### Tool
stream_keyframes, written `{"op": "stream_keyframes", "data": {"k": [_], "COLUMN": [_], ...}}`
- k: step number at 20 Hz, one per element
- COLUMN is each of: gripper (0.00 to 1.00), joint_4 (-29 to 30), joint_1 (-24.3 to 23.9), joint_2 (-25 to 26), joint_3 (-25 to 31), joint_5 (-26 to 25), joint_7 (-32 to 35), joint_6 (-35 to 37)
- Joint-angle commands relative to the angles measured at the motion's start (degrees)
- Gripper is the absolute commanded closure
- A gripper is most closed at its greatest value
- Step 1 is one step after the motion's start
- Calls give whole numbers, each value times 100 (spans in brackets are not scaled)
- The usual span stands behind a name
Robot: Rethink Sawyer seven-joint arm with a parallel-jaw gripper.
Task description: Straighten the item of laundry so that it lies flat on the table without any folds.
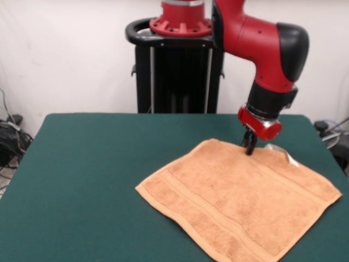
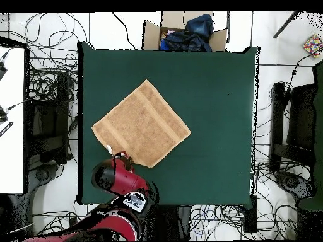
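The item of laundry [image 1: 240, 204] [image 2: 142, 123] is an orange-tan towel spread out like a diamond on the right part of the green table [image 1: 98, 164] [image 2: 214, 94]. Its border bands show and no large fold is visible. A small white tag [image 1: 290, 159] sticks out along the far right side, where the edge lifts slightly. My gripper [image 1: 250, 148] points down at the towel's far edge, its tips at or just above the cloth. In the overhead view the red arm [image 2: 117, 175] covers the gripper at the towel's lower corner.
A cardboard box [image 2: 151, 33] holding dark blue cloth sits on the floor beyond one table edge. Cables cover the floor all around the table. The black pedestal [image 1: 177, 71] stands behind the table.
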Motion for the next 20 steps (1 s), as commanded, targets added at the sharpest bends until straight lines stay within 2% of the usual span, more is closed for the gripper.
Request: {"op": "stream_keyframes", "data": {"k": [1, 4, 7, 12, 14, 16, 20], "gripper": [100, 100, 100, 100, 100, 100, 100], "joint_4": [-429, -366, -396, -513, -479, -468, -868], "joint_1": [3, 136, -157, -58, -323, -855, -914], "joint_2": [351, 83, 155, 24, -21, -94, -247], "joint_3": [204, 18, 352, 40, 63, 262, -158], "joint_5": [-192, -84, -164, -169, -351, -670, -1019], "joint_7": [421, 548, 567, 436, 234, -141, -181], "joint_6": [272, 688, 488, 1140, 1279, 1530, 2694]}}
